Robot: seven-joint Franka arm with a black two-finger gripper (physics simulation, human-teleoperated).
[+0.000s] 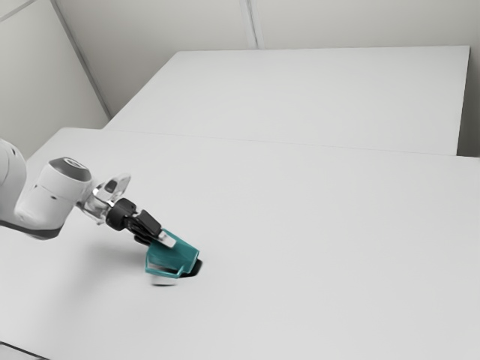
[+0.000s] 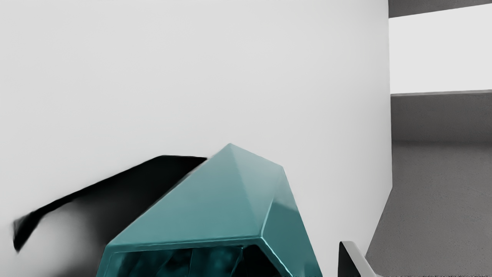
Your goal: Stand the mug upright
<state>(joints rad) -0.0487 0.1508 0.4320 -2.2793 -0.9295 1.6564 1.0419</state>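
While the arm [image 1: 64,191] reaches down from the exterior view's left, its claw [image 1: 160,238] meets the teal mug [image 1: 177,253] in that view, the claw's end overlapping the mug's side. How wide the claw stands, and whether it grips the mug, I cannot tell. The mug is tipped over at a slant, not upright; in the wrist view its open mouth faces the claw, and a dark shadow [image 2: 153,188] spreads beside it. It lies over the exterior view's left part of the surface [image 1: 322,232], well in from the far edge and the far left corner.
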